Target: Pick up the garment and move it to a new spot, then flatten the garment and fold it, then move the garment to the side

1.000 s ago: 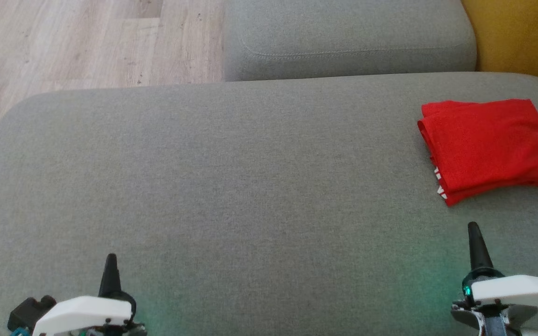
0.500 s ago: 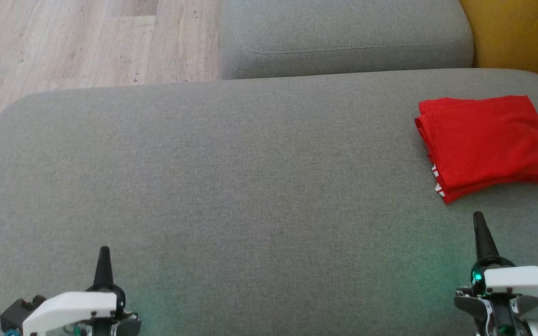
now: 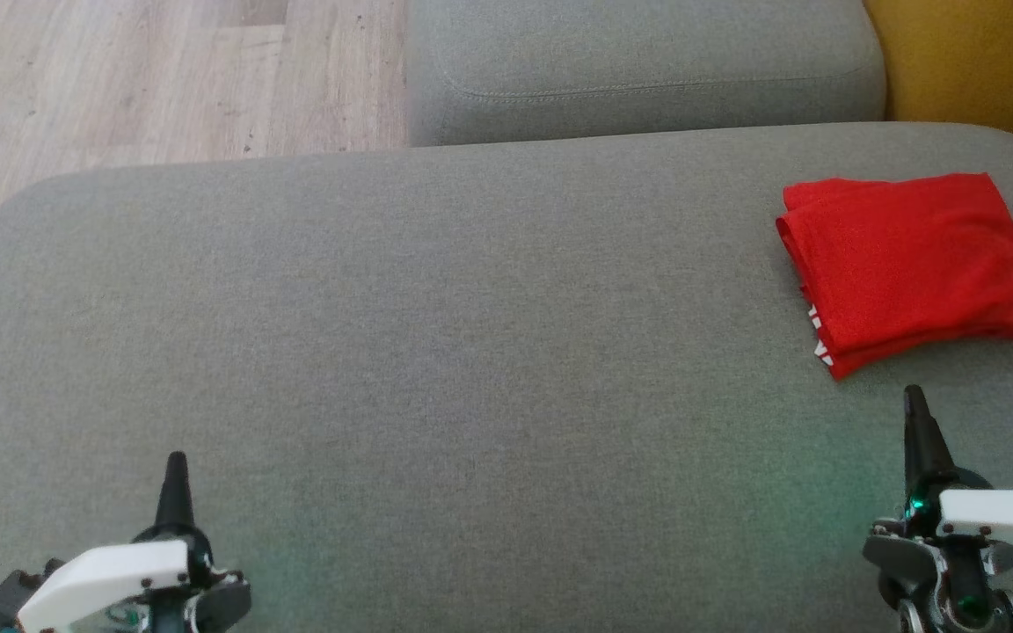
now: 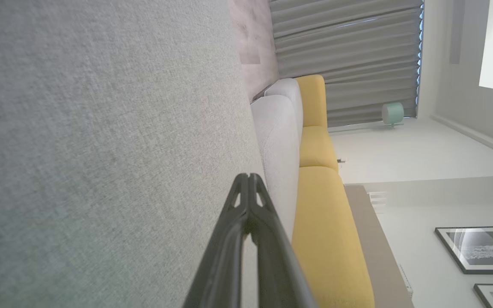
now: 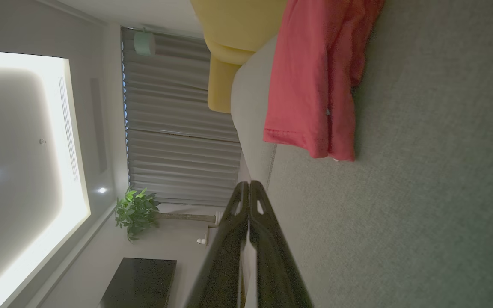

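Pointing across the grey seat (image 3: 471, 308) from its near left part, my left claw (image 3: 175, 459) has its two dark fingers pressed together to a single tip and carries nothing. Over the seat's near right part, my right claw (image 3: 914, 393) is pinched together the same way and is also empty. Its tip aims toward the seat's far right corner, where the red garment (image 3: 911, 264) lies folded in a flat stack, apart from both claws. Beyond the seat's far edge are a wood floor (image 3: 120, 79) at left, a grey back cushion (image 3: 647, 70) at centre and a yellow cushion (image 3: 972, 61) at right.

Against the picture from a second ago, the whole head view has slid a little, so the camera moved; the garment keeps its spot on the seat. Both claws were pinched together then too. Their tips now stand slightly wider apart and a touch farther in from the seat's near edge.

The head view's bottom edge cuts off both wrists, and its right edge clips the garment's corner. White marks along the garment's left fold are too small to read. Whether either fingertip touches the seat fabric I cannot tell.
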{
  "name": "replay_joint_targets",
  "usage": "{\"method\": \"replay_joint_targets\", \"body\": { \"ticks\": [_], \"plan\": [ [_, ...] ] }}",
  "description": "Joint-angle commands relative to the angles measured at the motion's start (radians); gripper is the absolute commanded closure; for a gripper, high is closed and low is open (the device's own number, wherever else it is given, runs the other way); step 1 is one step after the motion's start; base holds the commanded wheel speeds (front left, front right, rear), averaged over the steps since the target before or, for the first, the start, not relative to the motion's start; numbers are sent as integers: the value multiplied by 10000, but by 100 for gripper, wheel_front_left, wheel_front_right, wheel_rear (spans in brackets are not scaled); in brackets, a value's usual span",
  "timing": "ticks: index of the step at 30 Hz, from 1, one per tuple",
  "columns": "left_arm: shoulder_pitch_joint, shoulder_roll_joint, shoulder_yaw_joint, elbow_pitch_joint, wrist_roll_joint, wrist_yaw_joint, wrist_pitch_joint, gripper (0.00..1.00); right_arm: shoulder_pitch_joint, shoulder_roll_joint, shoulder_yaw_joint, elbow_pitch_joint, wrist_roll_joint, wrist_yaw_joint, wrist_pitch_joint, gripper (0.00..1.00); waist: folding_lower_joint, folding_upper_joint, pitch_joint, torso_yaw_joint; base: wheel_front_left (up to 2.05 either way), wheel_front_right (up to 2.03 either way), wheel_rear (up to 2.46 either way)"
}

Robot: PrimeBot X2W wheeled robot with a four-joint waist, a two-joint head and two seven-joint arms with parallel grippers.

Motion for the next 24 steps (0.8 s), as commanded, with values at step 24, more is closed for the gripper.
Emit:
{"method": "replay_joint_targets", "body": {
  "ticks": [24],
  "plan": [
    [-860,-274,1207,-265,-1247,-583,477,100,-862,-194,-125,-230,1871,69,356,100,0,0,65,-109,0,0,0]
  ]
}}
